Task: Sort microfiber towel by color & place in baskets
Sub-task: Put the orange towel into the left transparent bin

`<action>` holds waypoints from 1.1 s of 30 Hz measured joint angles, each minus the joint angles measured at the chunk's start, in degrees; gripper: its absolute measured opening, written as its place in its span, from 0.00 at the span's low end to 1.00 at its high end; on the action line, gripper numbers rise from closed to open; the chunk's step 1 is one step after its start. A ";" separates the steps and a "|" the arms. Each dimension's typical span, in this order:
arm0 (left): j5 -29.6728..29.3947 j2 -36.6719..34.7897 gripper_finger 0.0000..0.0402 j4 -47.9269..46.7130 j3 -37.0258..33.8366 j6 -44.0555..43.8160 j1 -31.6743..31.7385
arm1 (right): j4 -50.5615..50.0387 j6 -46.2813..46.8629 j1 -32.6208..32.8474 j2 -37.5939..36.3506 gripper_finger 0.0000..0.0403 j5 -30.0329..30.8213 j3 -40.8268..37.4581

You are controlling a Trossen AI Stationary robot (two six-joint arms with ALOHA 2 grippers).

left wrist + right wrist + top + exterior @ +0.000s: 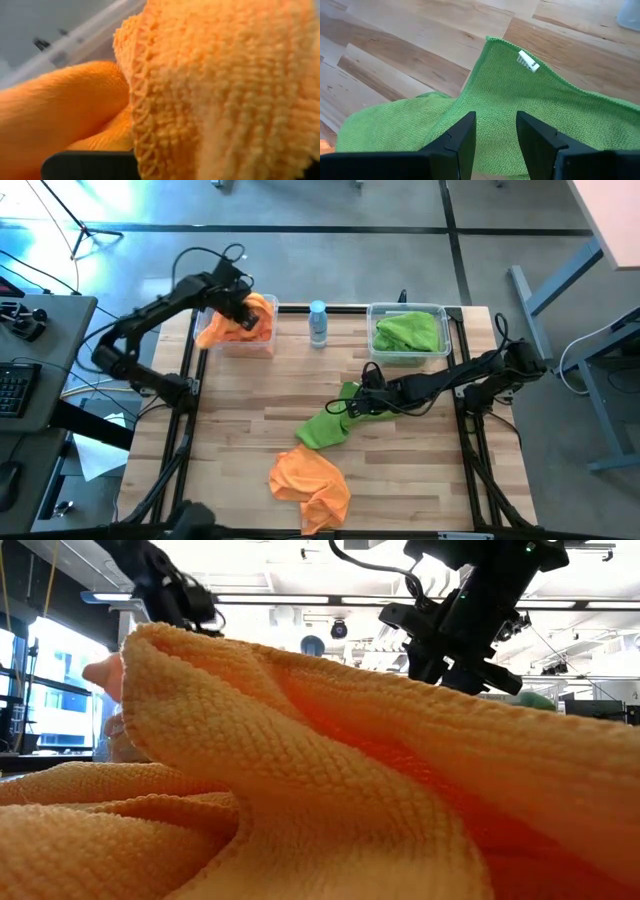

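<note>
The left gripper (243, 308) is over the left basket (262, 340) at the far left of the tabletop (250, 430), closed on an orange towel (228, 322) that hangs partly over the basket's outer wall. If the gripper lets go here, I judge the cloth could slide out over that wall instead of falling inside, because a good part of it already lies across the rim.

The right gripper (495, 131) is low over the green towel (520, 110) in the middle of the tabletop, its jaws half open with the cloth lying below them, not yet pinched. The risk is a thin grip: the fingers may catch only one fold, and the towel may slip free on the way to the right basket (372, 348), which already holds green cloth (410, 332). The small bottle (318, 323) stands between the baskets and could be knocked over by a dragging towel. Another orange towel (312, 485) waits near the front edge
</note>
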 joint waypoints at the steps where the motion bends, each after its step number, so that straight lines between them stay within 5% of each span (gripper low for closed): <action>1: -0.20 1.46 0.00 0.97 -0.33 -1.43 0.00 | 0.01 0.00 0.00 -0.01 0.33 -0.24 0.00; 15: -5.09 16.24 0.01 1.77 -0.74 -11.64 -0.54 | 0.01 2.12 0.02 -0.01 0.33 -0.82 0.00; 22: -7.74 17.17 0.03 3.88 -0.79 -15.79 -0.76 | 0.06 3.56 0.02 -0.01 0.33 -0.82 0.00; 33: -6.62 15.09 0.22 4.16 -1.07 -14.89 -0.70 | 0.08 3.61 0.02 -0.01 0.33 -1.02 0.00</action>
